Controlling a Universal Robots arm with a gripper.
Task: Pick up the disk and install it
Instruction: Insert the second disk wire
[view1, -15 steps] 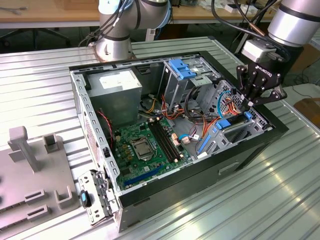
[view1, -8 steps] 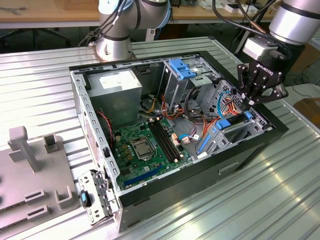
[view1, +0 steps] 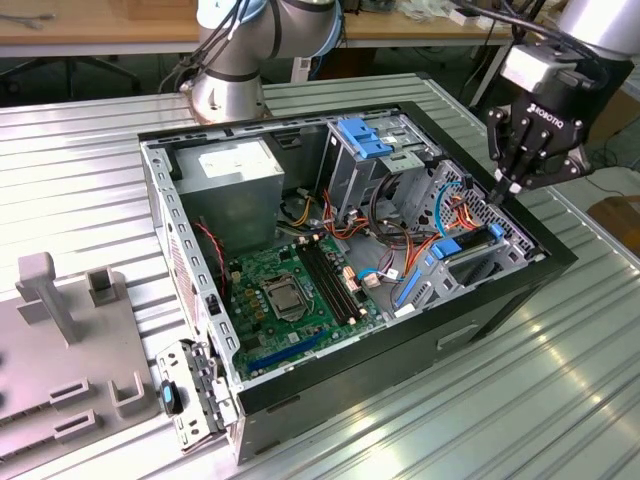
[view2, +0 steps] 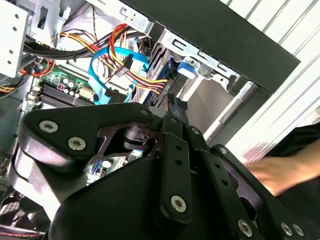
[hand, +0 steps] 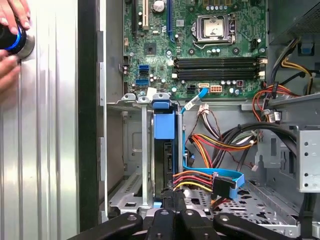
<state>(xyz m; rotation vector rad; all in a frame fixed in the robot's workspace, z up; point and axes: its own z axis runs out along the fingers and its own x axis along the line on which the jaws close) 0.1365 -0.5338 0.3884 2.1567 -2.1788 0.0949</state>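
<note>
- One robot arm reaches over an open computer case (view1: 560, 262) lying on its side on a ribbed metal table (view1: 90, 160).
- The gripper (view1: 503, 190) hangs at the case's edge on the exterior view's right, fingertips pointing down into the drive bay.
- The two fingers are pressed close together; in the first wrist view the tips (hand: 173, 200) meet directly over the near end of the disk. They do not pinch its edge; whether they touch it cannot be told.
- The disk (hand: 164, 165) stands on edge in its slot in the drive bay, straight below the fingertips. Its long axis runs away from the gripper toward the motherboard (view1: 290, 290), with the blue bracket (hand: 164, 125) capping the far end.
- By this judgement the disk is already sitting in the bay rather than waiting to be picked up.
- Counts: one gripper, one disk, one motherboard, one grey power-supply box (view1: 240, 175), and one silver cage with a blue latch (view1: 362, 140).
- A person's hand (hand: 10, 30) rests on a round blue-lit button on the table beside the case, well apart from the gripper.
</note>
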